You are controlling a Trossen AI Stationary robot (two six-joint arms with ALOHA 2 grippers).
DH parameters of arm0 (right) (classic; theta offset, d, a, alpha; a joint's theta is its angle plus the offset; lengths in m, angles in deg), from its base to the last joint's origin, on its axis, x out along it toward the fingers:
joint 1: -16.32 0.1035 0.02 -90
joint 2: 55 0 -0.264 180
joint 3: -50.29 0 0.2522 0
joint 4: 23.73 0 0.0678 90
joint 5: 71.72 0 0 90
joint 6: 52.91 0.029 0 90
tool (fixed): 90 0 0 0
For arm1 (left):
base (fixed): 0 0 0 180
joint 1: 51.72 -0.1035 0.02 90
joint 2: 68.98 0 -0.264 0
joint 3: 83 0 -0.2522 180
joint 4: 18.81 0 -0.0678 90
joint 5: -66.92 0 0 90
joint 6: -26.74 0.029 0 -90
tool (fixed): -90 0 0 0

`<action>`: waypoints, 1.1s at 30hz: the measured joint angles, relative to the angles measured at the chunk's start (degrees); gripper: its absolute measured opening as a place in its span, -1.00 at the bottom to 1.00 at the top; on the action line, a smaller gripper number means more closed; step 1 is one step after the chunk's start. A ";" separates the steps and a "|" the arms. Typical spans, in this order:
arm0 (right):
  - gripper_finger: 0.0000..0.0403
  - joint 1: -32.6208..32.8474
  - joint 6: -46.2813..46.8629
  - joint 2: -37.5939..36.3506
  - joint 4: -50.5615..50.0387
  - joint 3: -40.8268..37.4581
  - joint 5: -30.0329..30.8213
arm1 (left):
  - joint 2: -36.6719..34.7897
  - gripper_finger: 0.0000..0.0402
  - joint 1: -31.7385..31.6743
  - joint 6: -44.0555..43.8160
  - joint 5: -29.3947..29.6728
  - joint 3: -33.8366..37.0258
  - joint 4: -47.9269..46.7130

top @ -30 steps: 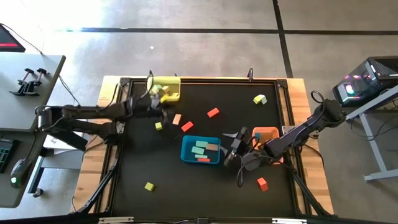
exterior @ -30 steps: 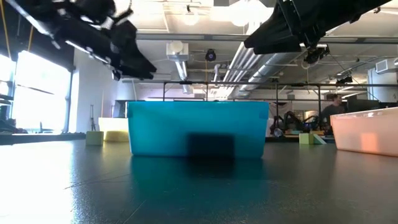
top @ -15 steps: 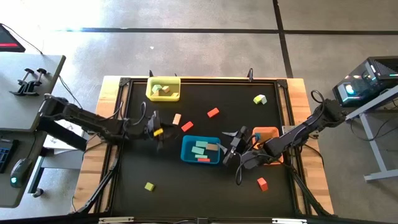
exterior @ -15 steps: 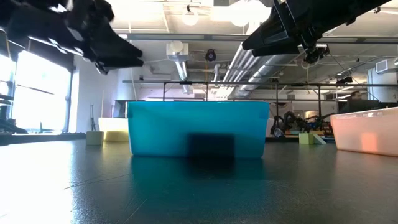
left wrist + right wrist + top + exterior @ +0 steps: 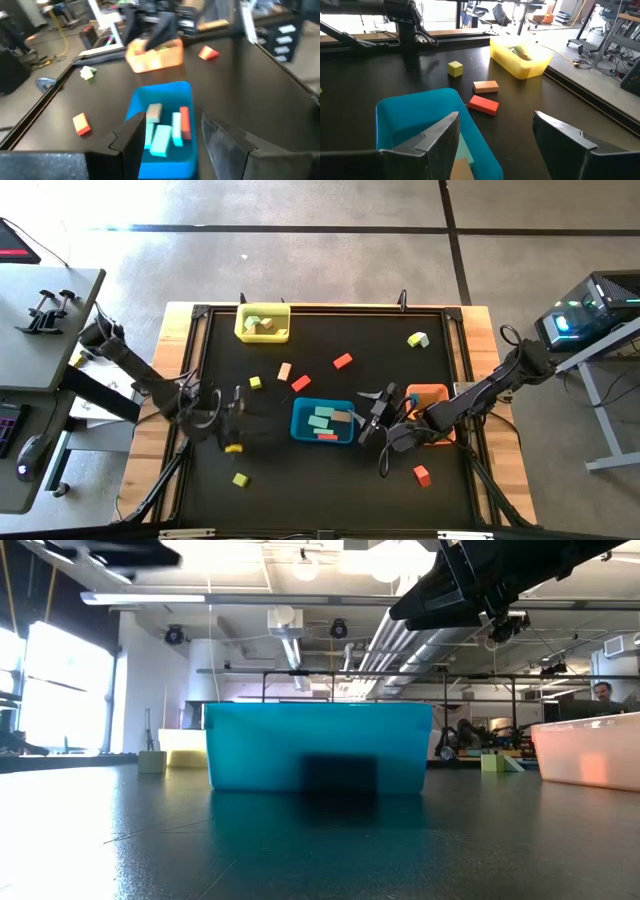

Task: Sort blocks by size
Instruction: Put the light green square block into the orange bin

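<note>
The blocks lie scattered. Pale green, tan and red bars lie in the blue tray [image 5: 300,430]. Lime and tan ones lie in the yellow tray [image 5: 280,332]. A yellow cube [image 5: 255,383], a tan block [image 5: 285,371], two red blocks [image 5: 301,383] [image 5: 343,361], a pale lime block [image 5: 418,339], a red block [image 5: 421,475] and a lime cube [image 5: 240,479] rest on the mat. My left gripper [image 5: 245,406] is open and empty, left of the blue tray and facing it [image 5: 175,145]. My right gripper [image 5: 372,420] is open and empty over the blue tray's right end [image 5: 495,140].
The orange tray [image 5: 428,392] stands right of the blue tray, under my right arm. The black mat has a raised frame [image 5: 190,440] all round. In the low view the blue tray [image 5: 320,745] stands in the middle and the orange tray [image 5: 590,750] at the right.
My left gripper has swung from over the yellow tray at the far left toward the table's near edge. It has turned and now faces the blue tray from the left. My right gripper and the blocks have stayed where they were.
</note>
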 joint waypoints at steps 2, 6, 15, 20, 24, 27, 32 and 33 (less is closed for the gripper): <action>0.22 0.00 0.00 0.00 0.00 -0.01 0.02 | 0.23 -0.10 2.90 -0.02 0.40 -1.95 -3.86; 0.22 0.00 -0.02 0.00 0.00 0.00 0.00 | 0.36 -0.10 7.65 -4.27 -4.34 -3.62 -11.46; 0.22 0.00 -0.04 0.00 0.22 -0.02 0.02 | 1.89 -0.10 12.86 -30.40 -19.83 -3.60 -18.51; 0.22 0.00 -0.02 0.00 0.69 -0.01 0.01 | 8.29 -0.09 14.81 -33.12 -19.84 -3.60 -17.59; 0.22 0.00 -0.09 0.00 0.68 -0.02 0.00 | 14.19 -0.09 15.26 -36.11 -22.90 -3.60 -17.03; 0.22 0.00 -0.31 0.00 0.66 -0.02 0.00 | 17.63 -0.09 15.27 -36.61 -27.20 -3.58 -15.92; 0.22 0.00 -0.35 0.00 0.66 0.00 0.00 | 21.26 -0.09 15.26 -38.16 -30.25 -3.60 -13.52; 0.22 0.00 -0.37 0.00 0.66 0.00 0.00 | 21.84 -0.09 15.25 -38.14 -30.44 -3.60 -13.67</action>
